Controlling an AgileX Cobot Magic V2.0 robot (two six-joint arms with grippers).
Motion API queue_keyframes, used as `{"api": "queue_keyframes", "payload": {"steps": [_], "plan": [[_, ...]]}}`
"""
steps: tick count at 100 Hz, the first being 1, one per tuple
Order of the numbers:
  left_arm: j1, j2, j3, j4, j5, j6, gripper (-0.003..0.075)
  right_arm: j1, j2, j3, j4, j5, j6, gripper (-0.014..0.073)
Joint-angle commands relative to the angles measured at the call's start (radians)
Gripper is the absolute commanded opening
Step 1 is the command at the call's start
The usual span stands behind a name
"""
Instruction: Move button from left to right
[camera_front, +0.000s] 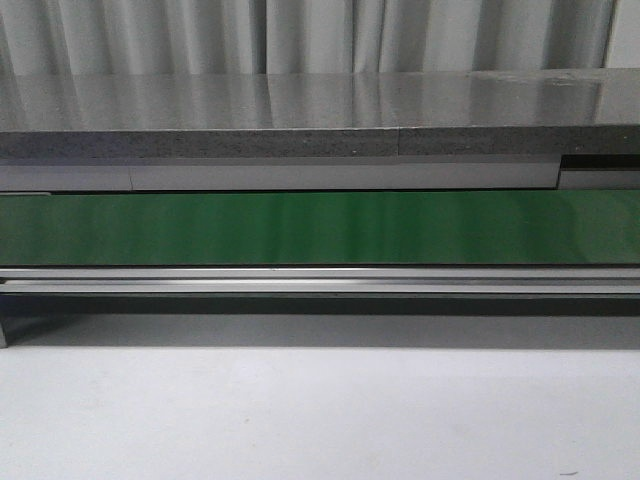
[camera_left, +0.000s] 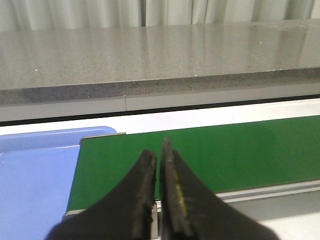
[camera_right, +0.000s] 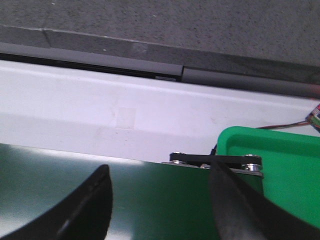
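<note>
The button is not in any view. My left gripper (camera_left: 160, 150) is shut and empty, its black fingers together over the left end of the green conveyor belt (camera_left: 225, 150). My right gripper (camera_right: 159, 172) is open and empty, its fingers spread wide over the belt's right end (camera_right: 150, 200). Neither gripper shows in the front view, where the bare belt (camera_front: 320, 228) runs across the frame.
A blue tray (camera_left: 30, 170) lies at the belt's left end and a green bin (camera_right: 280, 165) at its right end. A grey stone counter (camera_front: 320, 110) runs behind the belt. White table surface (camera_front: 320, 420) lies in front.
</note>
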Motion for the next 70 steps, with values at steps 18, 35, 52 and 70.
{"api": "queue_keyframes", "payload": {"steps": [18, 35, 52, 70], "plan": [[-0.004, 0.006, -0.03, -0.012, -0.082, -0.003, 0.0005, 0.083, -0.318, 0.287, 0.008, -0.259, -0.01, 0.0402], [-0.004, 0.006, -0.03, -0.012, -0.082, -0.003, 0.0005, 0.086, -0.524, 0.473, -0.003, -0.336, -0.01, 0.0402], [-0.004, 0.006, -0.03, -0.012, -0.082, -0.003, 0.0005, 0.086, -0.74, 0.612, -0.008, -0.347, -0.01, 0.0402], [-0.004, 0.006, -0.03, -0.012, -0.082, -0.003, 0.0005, 0.086, -0.923, 0.705, -0.008, -0.303, -0.01, 0.0402]]}}
